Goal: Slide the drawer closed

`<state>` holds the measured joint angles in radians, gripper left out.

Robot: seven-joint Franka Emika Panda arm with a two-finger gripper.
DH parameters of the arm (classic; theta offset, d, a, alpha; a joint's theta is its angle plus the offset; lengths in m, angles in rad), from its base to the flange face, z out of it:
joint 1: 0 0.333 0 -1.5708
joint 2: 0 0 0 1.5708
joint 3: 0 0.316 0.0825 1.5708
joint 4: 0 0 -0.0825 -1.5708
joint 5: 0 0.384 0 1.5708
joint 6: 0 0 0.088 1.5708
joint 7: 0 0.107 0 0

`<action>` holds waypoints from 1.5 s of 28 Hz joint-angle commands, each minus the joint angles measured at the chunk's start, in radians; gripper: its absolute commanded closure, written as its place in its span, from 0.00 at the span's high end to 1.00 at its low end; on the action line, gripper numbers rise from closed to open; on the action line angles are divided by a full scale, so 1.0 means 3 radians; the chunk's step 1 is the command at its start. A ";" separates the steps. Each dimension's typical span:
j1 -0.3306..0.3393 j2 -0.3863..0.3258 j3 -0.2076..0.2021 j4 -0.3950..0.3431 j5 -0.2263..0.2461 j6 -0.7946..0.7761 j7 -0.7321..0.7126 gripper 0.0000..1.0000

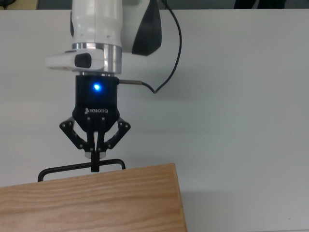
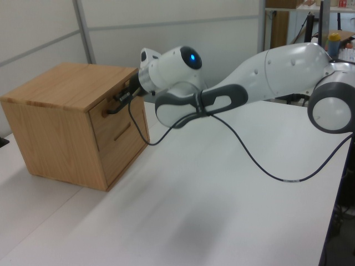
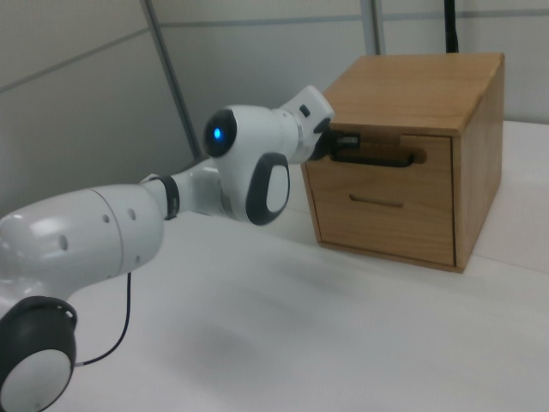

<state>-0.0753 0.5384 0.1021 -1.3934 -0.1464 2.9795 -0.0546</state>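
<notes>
1 thing matters for this task: the light wood drawer with a wide front panel (image 3: 383,172), which sits in the upper slot of the larger wooden cabinet with a flat grained top (image 2: 66,87). In the left view and the right view its front looks flush with the cabinet face, or very nearly so, so I judge the closing stroke essentially finished.

Going left to right across the top view, the thin black metal bar handle (image 1: 63,169) begins at a bent end near the top view's left, runs along the cabinet edge, and meets the black two-finger gripper (image 1: 95,162) just before its other bent end. The gripper's fingers are drawn tight together, tips at the bar; whether they pinch it or merely press against it I cannot tell. Right of that is bare white tabletop (image 1: 241,121), and a black cable loops off the wrist.

Handling, as a judgement: the drawer is rigid wood, light to moderate in weight, neither fragile nor slippery, and should run straight in its slot. The bar is stiff but thin, so it makes a narrow target. The best contact is the bar's middle or the front panel just behind it, pushed squarely toward the cabinet; an off-centre push could skew the drawer and make it bind.
</notes>
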 commanded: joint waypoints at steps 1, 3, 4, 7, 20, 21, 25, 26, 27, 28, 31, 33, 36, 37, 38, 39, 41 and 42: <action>0.0011 -0.0357 -0.0008 -0.0075 0.0079 -0.0553 0.0141 0.00; 0.0001 -0.0464 -0.0003 -0.0075 0.0120 -0.0828 0.0172 0.00; -0.0005 -0.0496 -0.0003 -0.0075 0.0120 -0.0926 0.0182 0.00; -0.0010 -0.0633 -0.0003 -0.0075 0.0140 -0.1228 0.0213 0.00; 0.0000 -0.1360 -0.0008 0.0007 0.0350 -0.3753 0.0254 0.00; 0.0006 -0.1375 -0.0018 0.0017 0.0350 -0.3927 0.0254 0.00; 0.0011 -0.1396 -0.0018 0.0017 0.0330 -0.4536 0.0254 0.00; 0.0011 -0.1401 -0.0013 0.0017 0.0314 -0.4588 0.0254 0.00; 0.0006 -0.1401 -0.0013 0.0022 0.0314 -0.4619 0.0254 0.00; 0.0006 -0.1401 -0.0013 0.0022 0.0314 -0.4619 0.0254 0.00; 0.0000 -0.1396 -0.0028 0.0022 0.0334 -0.4593 0.0259 0.06; -0.0005 -0.1396 -0.0028 0.0022 0.0335 -0.4588 0.0259 0.33; -0.0005 -0.1401 -0.0028 0.0022 0.0340 -0.4614 0.0294 1.00; -0.0005 -0.1401 -0.0028 0.0022 0.0340 -0.4624 0.0320 1.00; -0.0005 -0.1401 -0.0028 0.0022 0.0330 -0.4624 0.0345 1.00; -0.0005 -0.1401 -0.0028 0.0022 0.0309 -0.4624 0.0406 1.00; -0.0005 -0.1401 -0.0028 0.0022 0.0299 -0.4624 0.0422 1.00; -0.0005 -0.1401 -0.0028 0.0017 0.0284 -0.4624 0.0392 1.00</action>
<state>-0.0781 0.1285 0.0998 -1.3771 -0.0572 1.6127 0.0445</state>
